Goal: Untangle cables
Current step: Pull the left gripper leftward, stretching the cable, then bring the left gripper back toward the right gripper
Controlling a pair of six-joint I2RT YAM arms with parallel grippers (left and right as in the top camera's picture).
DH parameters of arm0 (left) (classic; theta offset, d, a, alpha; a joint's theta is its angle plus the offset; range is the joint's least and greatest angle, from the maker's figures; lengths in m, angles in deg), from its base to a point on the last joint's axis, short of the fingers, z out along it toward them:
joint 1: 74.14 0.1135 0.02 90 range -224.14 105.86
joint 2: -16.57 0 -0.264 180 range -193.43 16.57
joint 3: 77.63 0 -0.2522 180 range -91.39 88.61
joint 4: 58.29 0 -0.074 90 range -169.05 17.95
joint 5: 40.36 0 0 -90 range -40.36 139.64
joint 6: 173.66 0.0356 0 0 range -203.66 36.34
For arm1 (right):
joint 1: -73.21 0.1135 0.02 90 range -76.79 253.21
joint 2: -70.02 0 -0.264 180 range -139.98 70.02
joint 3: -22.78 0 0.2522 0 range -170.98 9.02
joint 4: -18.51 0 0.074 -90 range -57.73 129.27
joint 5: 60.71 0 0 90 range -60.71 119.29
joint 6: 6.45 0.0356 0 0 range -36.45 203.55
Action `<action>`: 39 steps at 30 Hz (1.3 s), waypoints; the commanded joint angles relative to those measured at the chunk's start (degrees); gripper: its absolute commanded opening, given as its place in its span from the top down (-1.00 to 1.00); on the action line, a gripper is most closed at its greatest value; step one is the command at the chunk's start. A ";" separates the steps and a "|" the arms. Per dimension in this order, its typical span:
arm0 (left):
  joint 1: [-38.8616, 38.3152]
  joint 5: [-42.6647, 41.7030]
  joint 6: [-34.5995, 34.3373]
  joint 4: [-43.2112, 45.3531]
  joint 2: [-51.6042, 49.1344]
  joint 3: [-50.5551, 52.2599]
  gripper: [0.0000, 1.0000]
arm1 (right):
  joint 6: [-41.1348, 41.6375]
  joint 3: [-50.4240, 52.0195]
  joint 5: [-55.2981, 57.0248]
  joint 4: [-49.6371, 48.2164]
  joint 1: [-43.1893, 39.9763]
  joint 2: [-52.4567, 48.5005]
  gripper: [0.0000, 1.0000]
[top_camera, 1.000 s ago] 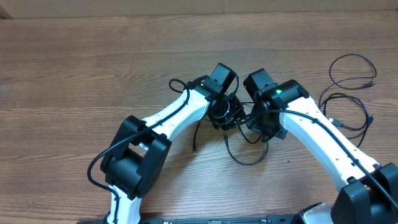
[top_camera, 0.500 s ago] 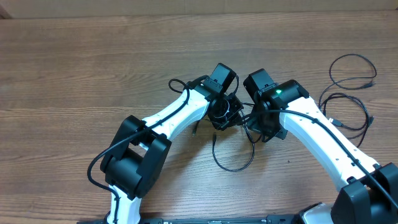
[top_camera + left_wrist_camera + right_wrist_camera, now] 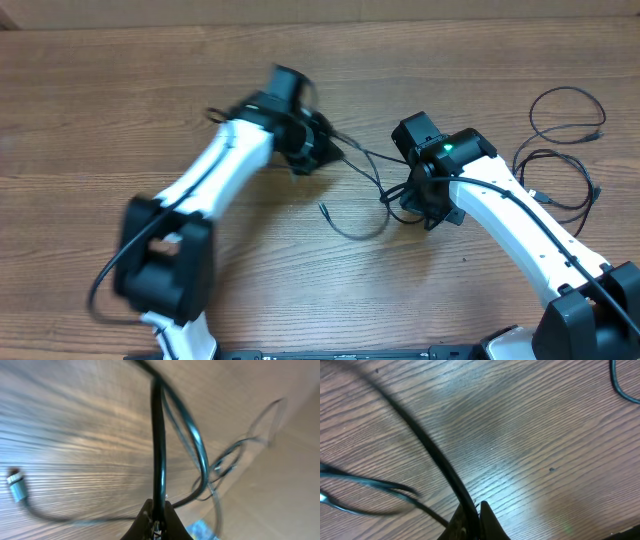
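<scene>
The left jaws and the right jaws each pinch the black cable strung taut between them at mid-frame over the tabletop, so I reckon a hard pull toward the upper left could cinch its loops or yank it free.

The wooden tabletop carries a thin black cable. Its slack loop hangs in the air between the left hand and the right hand, with its silvery plug near the left hand on the side towards the robot's base. Well out past the right hand's far side, an upper cable loop and a lower cable loop lie flat, apart from the tangle.
</scene>
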 commanded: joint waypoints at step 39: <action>22.86 6.97 44.61 -22.64 23.63 -0.24 0.90 | -34.23 -2.60 -30.88 -25.55 -6.14 -0.09 0.93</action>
